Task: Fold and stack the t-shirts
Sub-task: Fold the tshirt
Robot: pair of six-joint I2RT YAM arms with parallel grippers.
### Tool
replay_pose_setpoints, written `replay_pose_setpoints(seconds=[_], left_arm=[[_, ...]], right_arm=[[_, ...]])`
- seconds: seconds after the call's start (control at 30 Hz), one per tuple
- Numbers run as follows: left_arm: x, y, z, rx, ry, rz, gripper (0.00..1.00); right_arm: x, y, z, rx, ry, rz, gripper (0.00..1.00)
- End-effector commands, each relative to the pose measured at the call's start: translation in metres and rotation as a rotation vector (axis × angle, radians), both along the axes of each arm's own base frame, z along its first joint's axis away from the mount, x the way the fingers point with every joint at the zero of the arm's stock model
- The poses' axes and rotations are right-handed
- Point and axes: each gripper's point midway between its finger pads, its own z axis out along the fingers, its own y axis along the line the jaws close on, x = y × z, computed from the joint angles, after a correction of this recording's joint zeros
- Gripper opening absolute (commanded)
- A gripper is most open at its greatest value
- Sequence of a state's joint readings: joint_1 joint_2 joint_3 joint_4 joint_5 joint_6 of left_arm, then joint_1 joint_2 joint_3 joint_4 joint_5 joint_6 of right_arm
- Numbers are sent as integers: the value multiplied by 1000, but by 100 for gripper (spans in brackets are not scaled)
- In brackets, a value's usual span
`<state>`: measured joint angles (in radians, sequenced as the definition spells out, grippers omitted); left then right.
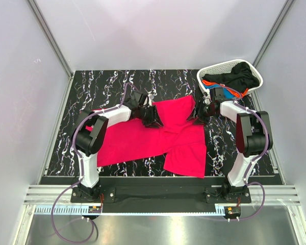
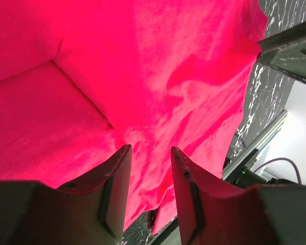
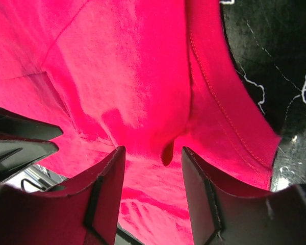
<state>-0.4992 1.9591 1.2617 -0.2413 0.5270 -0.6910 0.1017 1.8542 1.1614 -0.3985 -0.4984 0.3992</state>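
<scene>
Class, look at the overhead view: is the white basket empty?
No: a black shirt lies in the white basket.

Top view overhead; wrist views close, sharing red t-shirt (image 1: 143,143).

Bright, even light was cast from above with faint shadows, and the shirt (image 2: 158,76) was rendered oversaturated and slightly blurred in both wrist views.

Matt pinkish-red cloth t-shirt (image 1: 143,143) (stitched hem), glossy blk marble-look table (image 1: 117,84), white plastic lattice basket (image 1: 222,64)
</scene>
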Motion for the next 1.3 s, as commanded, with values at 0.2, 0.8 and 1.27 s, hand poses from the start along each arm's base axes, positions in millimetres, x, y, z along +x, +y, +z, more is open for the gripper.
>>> replay_pose_setpoints(seconds=[0.2, 0.8, 1.27], left_arm=[[8, -11, -2, -26, 16, 17, 37], [11, -15, -8, -36, 43, 15, 21], [35, -8, 26, -52, -54, 57, 0]], right_arm=[[16, 4, 9, 27, -53, 15, 53], [16, 9, 2, 57, -27, 23, 45], [32, 30, 36, 228, 36, -76, 4]])
